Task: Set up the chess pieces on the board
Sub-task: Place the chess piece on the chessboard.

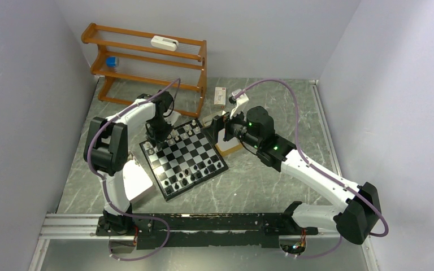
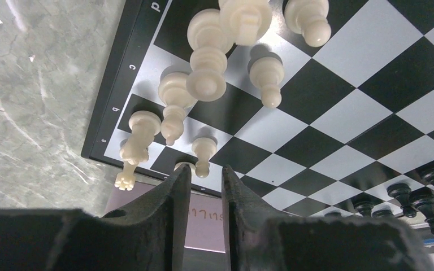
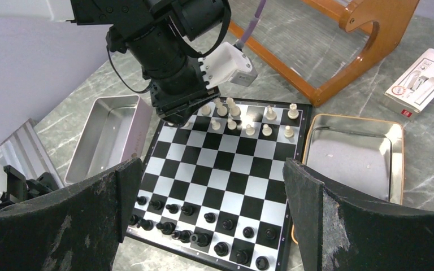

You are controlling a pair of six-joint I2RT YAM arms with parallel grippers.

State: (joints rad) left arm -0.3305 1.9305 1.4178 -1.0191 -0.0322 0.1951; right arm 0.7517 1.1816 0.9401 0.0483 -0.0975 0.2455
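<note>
- The board [image 1: 187, 160] lies turned on its corner around the middle of the surface [image 1: 271, 189], somewhat toward the near edge.
- The white pieces [image 3: 231, 119] stand in two ragged rows on the board's side toward the far edge. The black pieces [image 3: 203, 226] crowd the side toward the near edge.
- I cannot make out individual figure types from the top view; they are too small.
- The left end effector [image 2: 203, 189] hangs low over the board's corner nearest the surface's left edge. Its fingers [image 2: 175, 209] stand a narrow gap apart, and I see nothing between them.
- One cream piece is half hidden behind the tip of a left finger, so I cannot tell whether they touch.
- From the left wrist, the uppermost white pieces are cut off by the frame's top edge.
- The right end effector [image 3: 212, 169] hovers beside the board with its fingers spread wide and nothing held. A finger masks the board's lower left corner in that view, and the frame's bottom edge cuts off the lower right one.
- From the right wrist, the left arm hides several squares of the white rows.
- The left tray [image 3: 104, 135] lies just beside the board. The right tray [image 3: 353, 152] lies on the opposite side, largely covered by the right arm in the top view.
- The wooden rack [image 1: 147, 62] stands at the far left corner, with a small box [image 1: 220, 97] beside it.
</note>
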